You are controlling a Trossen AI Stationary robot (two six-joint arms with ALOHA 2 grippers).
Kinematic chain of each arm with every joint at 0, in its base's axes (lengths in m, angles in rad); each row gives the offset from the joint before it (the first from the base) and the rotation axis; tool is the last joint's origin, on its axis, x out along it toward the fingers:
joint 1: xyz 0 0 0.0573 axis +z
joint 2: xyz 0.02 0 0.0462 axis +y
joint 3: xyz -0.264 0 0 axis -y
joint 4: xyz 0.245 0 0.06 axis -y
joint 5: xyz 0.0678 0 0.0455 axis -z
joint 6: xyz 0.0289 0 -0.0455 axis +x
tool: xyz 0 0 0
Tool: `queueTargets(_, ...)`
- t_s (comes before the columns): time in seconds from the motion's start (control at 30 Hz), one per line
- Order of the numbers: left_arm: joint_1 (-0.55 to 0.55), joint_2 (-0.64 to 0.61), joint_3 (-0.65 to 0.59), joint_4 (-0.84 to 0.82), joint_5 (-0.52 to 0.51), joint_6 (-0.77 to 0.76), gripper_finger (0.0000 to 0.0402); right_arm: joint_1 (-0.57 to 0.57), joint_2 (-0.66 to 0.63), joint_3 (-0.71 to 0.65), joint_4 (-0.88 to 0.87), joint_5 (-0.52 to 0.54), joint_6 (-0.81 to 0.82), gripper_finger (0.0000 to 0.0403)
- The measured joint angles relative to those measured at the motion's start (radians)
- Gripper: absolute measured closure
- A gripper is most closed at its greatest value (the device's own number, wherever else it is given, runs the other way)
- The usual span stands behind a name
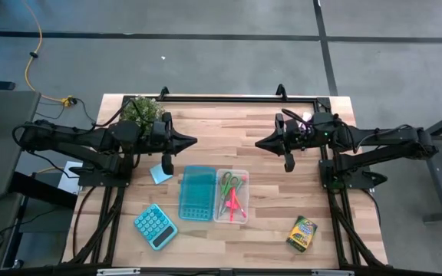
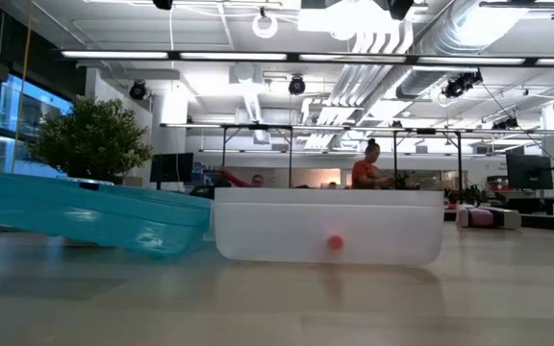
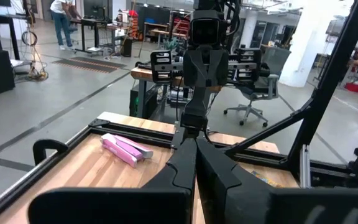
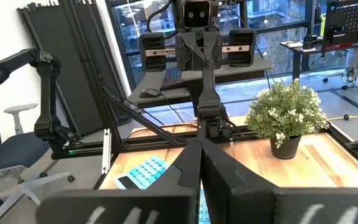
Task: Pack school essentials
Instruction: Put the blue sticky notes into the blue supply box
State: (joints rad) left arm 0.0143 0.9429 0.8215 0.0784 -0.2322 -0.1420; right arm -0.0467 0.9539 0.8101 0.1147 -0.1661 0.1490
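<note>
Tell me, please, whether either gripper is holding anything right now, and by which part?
Nothing is held. The left gripper and right gripper are both shut on nothing, facing each other above the table, clear of the clear box holding scissors.

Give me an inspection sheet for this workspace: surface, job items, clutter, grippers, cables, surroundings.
Surface: wooden table, black frame.
Job's things: scissors and pink marker in the clear box; teal lid beside it; note pad; crayon box at the front right.
Clutter: calculator, potted plant, pink tube-like item.
Grippers: left gripper and right gripper raised, facing each other, fingers shut, empty.
Cables: yellow cable on the floor.
Surroundings: person at a distant bench.
</note>
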Motion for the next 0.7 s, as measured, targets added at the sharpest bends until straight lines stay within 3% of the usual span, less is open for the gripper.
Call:
queueTargets(0.17, 0.000, 0.000, 0.000, -0.107, -0.049, -0.088, 0.0374, 0.000, 0.000, 0.000, -0.008, 0.000, 0.000, 0.0403)
queueTargets(0.4, 0.000, 0.013, -0.002, -0.582, -0.154, -0.405, 0.0268, 0.000, 0.000, 0.000, -0.024, 0.000, 0.008, 0.0403)
queueTargets(0.53, 0.000, 0.037, -0.037, -0.787, -0.132, -0.599, 0.0219, 0.000, 0.001, -0.001, -0.030, 0.000, 0.008, 0.0403)
queueTargets(0.7, 0.000, 0.078, -0.077, -0.943, -0.046, -0.780, 0.0198, 0.000, 0.001, -0.001, -0.044, 0.001, 0.008, 0.0403)
